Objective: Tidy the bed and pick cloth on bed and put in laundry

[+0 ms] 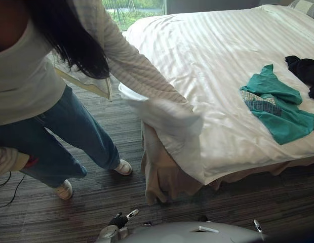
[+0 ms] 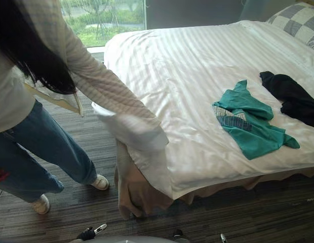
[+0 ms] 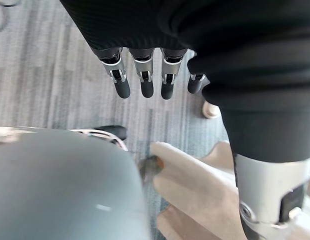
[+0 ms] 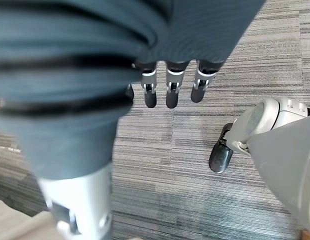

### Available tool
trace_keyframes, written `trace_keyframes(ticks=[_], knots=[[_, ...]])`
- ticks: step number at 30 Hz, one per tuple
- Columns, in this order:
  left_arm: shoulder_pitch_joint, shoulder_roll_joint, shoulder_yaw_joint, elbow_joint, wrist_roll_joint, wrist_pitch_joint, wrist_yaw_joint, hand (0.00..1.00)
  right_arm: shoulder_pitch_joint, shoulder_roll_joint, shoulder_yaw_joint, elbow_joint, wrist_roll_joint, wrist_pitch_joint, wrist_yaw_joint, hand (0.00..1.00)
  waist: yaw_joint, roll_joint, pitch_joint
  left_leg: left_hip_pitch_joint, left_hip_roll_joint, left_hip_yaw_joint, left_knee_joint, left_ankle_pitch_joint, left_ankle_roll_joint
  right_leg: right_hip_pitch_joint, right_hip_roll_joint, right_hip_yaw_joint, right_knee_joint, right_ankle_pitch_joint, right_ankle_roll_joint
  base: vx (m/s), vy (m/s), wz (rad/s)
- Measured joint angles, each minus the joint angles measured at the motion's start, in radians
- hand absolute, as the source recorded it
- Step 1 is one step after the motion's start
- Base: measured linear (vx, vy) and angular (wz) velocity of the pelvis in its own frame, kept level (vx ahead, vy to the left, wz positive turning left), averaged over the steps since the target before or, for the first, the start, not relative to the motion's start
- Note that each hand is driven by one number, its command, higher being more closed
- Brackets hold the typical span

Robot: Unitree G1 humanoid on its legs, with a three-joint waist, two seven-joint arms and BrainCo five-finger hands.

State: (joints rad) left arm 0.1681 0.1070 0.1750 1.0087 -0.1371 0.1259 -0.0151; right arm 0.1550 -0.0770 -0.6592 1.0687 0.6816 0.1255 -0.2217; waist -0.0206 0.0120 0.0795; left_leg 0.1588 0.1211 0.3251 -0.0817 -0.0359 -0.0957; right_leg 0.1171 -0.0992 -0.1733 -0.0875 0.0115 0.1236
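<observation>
A teal cloth [image 1: 276, 104] lies crumpled on the white striped bed [image 1: 207, 61], near its front right edge. A black cloth [image 2: 291, 96] lies just beyond it, further right. My left hand [image 3: 145, 75] hangs over the grey carpet with straight fingers and holds nothing. My right hand [image 4: 170, 85] also hangs above the carpet, its fingers straight and nothing in them. Both hands are low and well short of the bed.
A person [image 1: 40, 101] in jeans stands at the left, one sleeved arm [image 2: 121, 114] stretched over the bed's near corner. A beige bed skirt [image 1: 162, 177] hangs below that corner. A checked pillow [image 2: 299, 23] lies at the head. Striped carpet [image 1: 96, 212] runs between me and the bed.
</observation>
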Motion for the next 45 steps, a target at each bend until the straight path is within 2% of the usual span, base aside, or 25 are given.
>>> trace_keyframes(ticks=[5, 13, 15, 19, 21, 22, 23, 24, 26, 27, 28, 29, 32, 33, 36, 40, 42, 45], knots=[[0.001, 0.01, 0.034, 0.034, -0.022, 0.024, -0.052, 0.0, -0.002, 0.021, 0.003, 0.006, 0.0, 0.002, 0.005, 0.0, 0.002, -0.009, 0.005, 0.0, -0.007, -0.003, 0.001, -0.003, 0.003, 0.0, -0.008, -0.004, 0.002, -0.001, -0.001, -0.03, -0.01, 0.01], [0.022, -0.006, 0.08, 0.035, -0.091, 0.037, -0.047, 0.0, 0.009, 0.023, 0.018, 0.01, -0.009, 0.004, 0.005, 0.0, 0.005, -0.003, 0.006, -0.002, -0.013, -0.027, 0.006, -0.002, 0.008, -0.002, -0.018, -0.032, 0.019, -0.023, -0.011, -0.08, -0.029, 0.06], [0.032, -0.015, 0.101, 0.035, -0.144, 0.036, -0.03, 0.0, 0.012, 0.023, 0.022, 0.01, -0.009, 0.004, 0.005, 0.0, 0.005, -0.001, 0.003, -0.003, -0.015, -0.035, 0.0, 0.002, 0.009, -0.002, -0.019, -0.039, 0.02, -0.026, -0.012, -0.04, -0.018, 0.13], [0.049, -0.022, 0.169, 0.036, -0.267, 0.026, 0.046, 0.0, 0.011, 0.021, 0.021, 0.013, -0.009, 0.007, 0.005, 0.0, 0.006, 0.003, 0.0, -0.006, -0.019, -0.058, -0.005, 0.005, 0.012, 0.007, -0.023, -0.063, 0.018, -0.028, -0.007, 0.01, -0.01, 0.16], [0.045, -0.015, 0.266, 0.035, -0.352, -0.01, 0.117, 0.0, 0.009, 0.018, 0.015, 0.02, -0.011, 0.014, 0.01, 0.0, 0.007, 0.004, -0.004, -0.005, -0.019, -0.069, -0.006, 0.005, 0.011, 0.017, -0.024, -0.078, 0.017, -0.031, -0.002, 0.04, -0.013, 0.17], [0.044, -0.013, 0.277, 0.035, -0.357, -0.013, 0.123, 0.0, 0.009, 0.018, 0.013, 0.02, -0.011, 0.014, 0.011, 0.0, 0.007, 0.004, -0.004, -0.005, -0.019, -0.07, -0.006, 0.005, 0.011, 0.017, -0.024, -0.079, 0.016, -0.031, -0.002, 0.05, -0.01, 0.15], [0.036, 0.006, 0.373, 0.034, -0.42, -0.04, 0.176, 0.0, 0.004, 0.016, 0.001, 0.02, -0.022, 0.02, 0.019, 0.0, 0.006, 0.005, -0.003, -0.004, -0.019, -0.074, -0.007, 0.005, 0.011, 0.024, -0.024, -0.087, 0.013, -0.032, 0.0, 0.04, -0.009, 0.13], [0.031, 0.02, 0.41, 0.034, -0.447, -0.055, 0.195, 0.0, 0.004, 0.015, 0.0, 0.02, -0.027, 0.022, 0.022, 0.0, 0.006, 0.006, -0.003, -0.004, -0.019, -0.076, -0.007, 0.005, 0.011, 0.027, -0.024, -0.089, 0.013, -0.034, 0.002, 0.05, -0.014, 0.19], [0.005, 0.102, 0.537, 0.025, -0.552, -0.129, 0.26, 0.0, 0.005, 0.012, 0.0, 0.028, -0.039, 0.023, 0.027, 0.0, 0.008, 0.011, -0.007, -0.003, -0.018, -0.086, -0.008, 0.002, 0.008, 0.032, -0.023, -0.094, 0.015, -0.039, 0.009, 0.05, -0.019, 0.12], [-0.004, 0.123, 0.569, 0.012, -0.565, -0.148, 0.269, 0.0, 0.005, 0.011, 0.0, 0.029, -0.039, 0.023, 0.029, 0.0, 0.009, 0.012, -0.009, -0.003, -0.017, -0.086, -0.009, 0.002, 0.008, 0.032, -0.022, -0.094, 0.014, -0.039, 0.01, 0.04, -0.019, 0.05], [-0.022, 0.165, 0.615, -0.027, -0.58, -0.194, 0.294, 0.0, 0.005, 0.009, 0.001, 0.029, -0.039, 0.022, 0.035, 0.0, 0.01, 0.013, -0.01, -0.002, -0.017, -0.086, -0.012, 0.002, 0.007, 0.032, -0.022, -0.095, 0.015, -0.04, 0.011, 0.03, -0.016, 0.04], [-0.037, 0.207, 0.64, -0.067, -0.565, -0.245, 0.322, 0.0, 0.006, 0.005, 0.001, 0.029, -0.039, 0.02, 0.041, 0.0, 0.011, 0.016, -0.01, -0.002, -0.017, -0.085, -0.014, 0.002, 0.007, 0.032, -0.022, -0.097, 0.015, -0.04, 0.011, 0.01, -0.01, 0.03], [-0.091, 0.29, 0.648, -0.206, -0.473, -0.326, 0.389, 0.0, 0.01, 0.002, 0.008, 0.028, -0.039, 0.011, 0.049, 0.0, 0.014, 0.023, -0.012, -0.002, -0.019, -0.081, -0.015, 0.001, 0.008, 0.033, -0.024, -0.097, 0.015, -0.04, 0.01, 0.0, 0.0, 0.0], [-0.113, 0.311, 0.639, -0.249, -0.442, -0.335, 0.412, 0.0, 0.011, 0.002, 0.021, 0.027, -0.039, 0.006, 0.051, 0.0, 0.014, 0.026, -0.012, -0.002, -0.019, -0.08, -0.015, 0.001, 0.008, 0.033, -0.024, -0.096, 0.015, -0.04, 0.01, 0.0, 0.0, 0.0], [-0.164, 0.366, 0.555, -0.377, -0.321, -0.336, 0.457, 0.0, 0.02, 0.004, 0.055, 0.004, -0.038, 0.0, 0.052, 0.0, 0.017, 0.038, -0.021, -0.002, -0.019, -0.064, -0.015, 0.001, 0.008, 0.031, -0.025, -0.085, 0.016, -0.04, 0.01, -0.02, -0.018, -0.11], [-0.256, 0.414, 0.384, -0.568, -0.125, -0.338, 0.457, 0.0, 0.062, 0.011, 0.081, -0.032, -0.038, -0.002, 0.05, 0.0, 0.01, 0.048, -0.028, 0.001, -0.017, -0.053, -0.015, 0.0, 0.008, 0.029, -0.021, -0.063, 0.016, -0.04, 0.01, -0.02, -0.026, -0.08], [-0.299, 0.432, 0.309, -0.626, -0.057, -0.338, 0.448, 0.0, 0.074, 0.014, 0.084, -0.034, -0.038, -0.002, 0.05, 0.0, 0.01, 0.051, -0.029, 0.007, -0.014, -0.035, -0.015, -0.001, 0.005, 0.023, -0.018, -0.049, 0.017, -0.039, 0.009, -0.02, -0.028, -0.24], [-0.358, 0.442, 0.168, -0.722, 0.053, -0.337, 0.382, 0.0, 0.081, 0.018, 0.084, -0.035, -0.04, -0.001, 0.052, 0.0, -0.002, 0.063, -0.032, 0.013, -0.012, -0.007, -0.015, -0.005, 0.002, 0.007, -0.014, -0.02, 0.021, -0.037, 0.006, -0.01, -0.031, -0.3]])
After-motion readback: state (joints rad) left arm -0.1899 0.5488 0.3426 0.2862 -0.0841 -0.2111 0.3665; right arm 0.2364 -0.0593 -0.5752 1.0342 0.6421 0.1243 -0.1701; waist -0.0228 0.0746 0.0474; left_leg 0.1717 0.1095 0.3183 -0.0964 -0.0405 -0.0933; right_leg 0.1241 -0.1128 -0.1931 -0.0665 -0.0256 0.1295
